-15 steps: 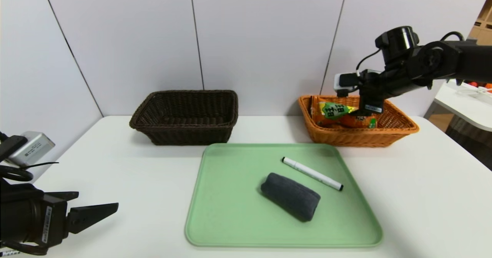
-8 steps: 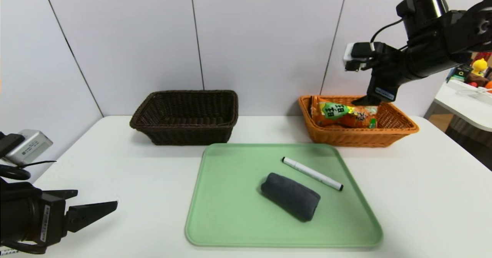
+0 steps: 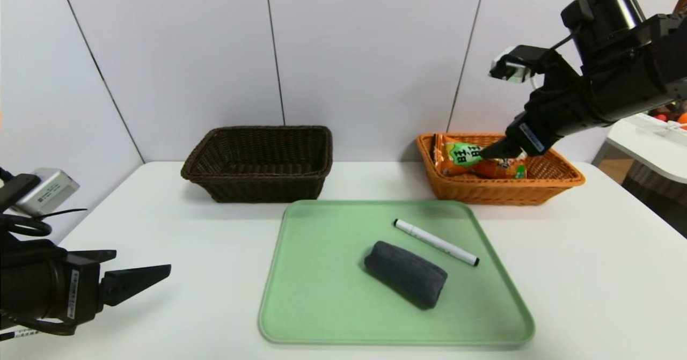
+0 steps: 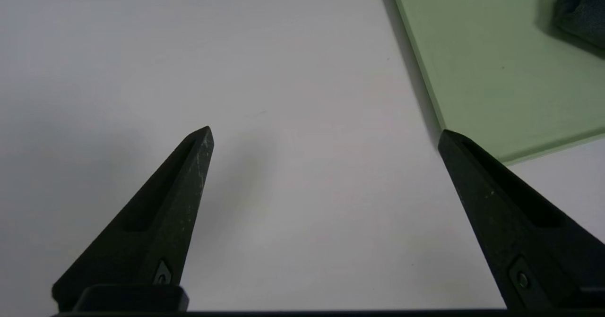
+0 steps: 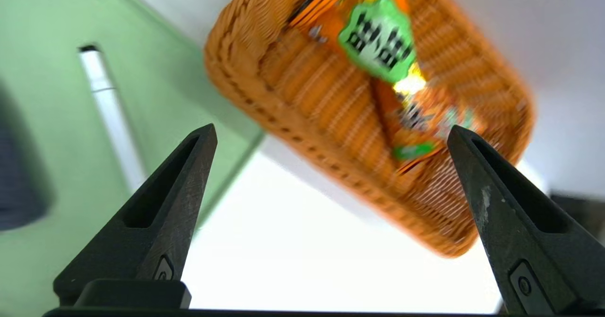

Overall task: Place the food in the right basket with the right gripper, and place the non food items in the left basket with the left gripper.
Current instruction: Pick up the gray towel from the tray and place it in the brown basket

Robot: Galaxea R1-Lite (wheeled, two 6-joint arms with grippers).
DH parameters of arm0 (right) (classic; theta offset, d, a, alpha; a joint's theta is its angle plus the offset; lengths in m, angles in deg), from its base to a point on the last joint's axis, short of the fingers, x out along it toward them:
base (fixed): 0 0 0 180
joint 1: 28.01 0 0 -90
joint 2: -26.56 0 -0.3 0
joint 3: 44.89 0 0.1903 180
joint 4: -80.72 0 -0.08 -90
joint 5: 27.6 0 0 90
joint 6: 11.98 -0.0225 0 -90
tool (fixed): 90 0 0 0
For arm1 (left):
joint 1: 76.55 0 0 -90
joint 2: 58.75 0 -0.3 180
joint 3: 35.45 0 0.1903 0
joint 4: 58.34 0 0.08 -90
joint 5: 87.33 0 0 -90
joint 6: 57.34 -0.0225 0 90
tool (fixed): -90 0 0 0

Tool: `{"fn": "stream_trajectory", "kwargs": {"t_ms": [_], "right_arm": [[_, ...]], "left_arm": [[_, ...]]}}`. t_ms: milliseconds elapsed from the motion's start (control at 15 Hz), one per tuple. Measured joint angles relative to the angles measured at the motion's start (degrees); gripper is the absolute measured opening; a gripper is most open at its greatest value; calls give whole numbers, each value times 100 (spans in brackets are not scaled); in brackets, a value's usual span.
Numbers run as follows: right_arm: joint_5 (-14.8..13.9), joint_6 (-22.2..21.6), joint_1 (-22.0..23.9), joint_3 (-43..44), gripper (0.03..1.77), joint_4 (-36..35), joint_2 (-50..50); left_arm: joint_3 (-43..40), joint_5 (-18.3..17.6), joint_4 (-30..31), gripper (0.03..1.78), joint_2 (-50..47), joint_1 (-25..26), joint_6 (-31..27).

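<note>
The food, an orange snack bag (image 3: 475,162) with a green label, lies inside the right basket (image 3: 558,180), apart from any finger. My right gripper (image 3: 498,146) hangs above the basket's middle, tilted down, open and empty. The right wrist view looks past that gripper (image 5: 331,130) at the bag (image 5: 378,38) in the basket (image 5: 293,95). A dark grey rolled cloth (image 3: 406,274) and a white marker (image 3: 436,242) lie on the green tray (image 3: 322,295). The dark brown left basket (image 3: 257,185) holds nothing. My left gripper (image 3: 142,267) (image 4: 326,132) is open, low over the table's front left.
The tray sits in front of both baskets, its near corner (image 4: 496,71) just right of my left gripper, with the cloth's end (image 4: 583,10) beyond. A white side table (image 3: 649,151) stands at the far right. Grey wall panels rise behind the baskets.
My right gripper has risen out of the orange basket and drawn back to the right, its jaws spreading wider; the bag stays in the basket. The left gripper has barely shifted.
</note>
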Motion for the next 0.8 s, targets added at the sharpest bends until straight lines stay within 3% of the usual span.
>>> {"fn": "stream_trajectory", "kwargs": {"t_ms": [267,600,800], "right_arm": [[10,-1287,-185,-1020,169,-17,747],[-6,-2409,-245,-2395,169,-52,1781],[-28,-2817,-185,-3156,169,-89,2326]], "left_arm": [[69,-199,11,169,50,0,173],[262,-321,11,169,258,-46,391],[516,-325,11,169,507,-194,741]]}}
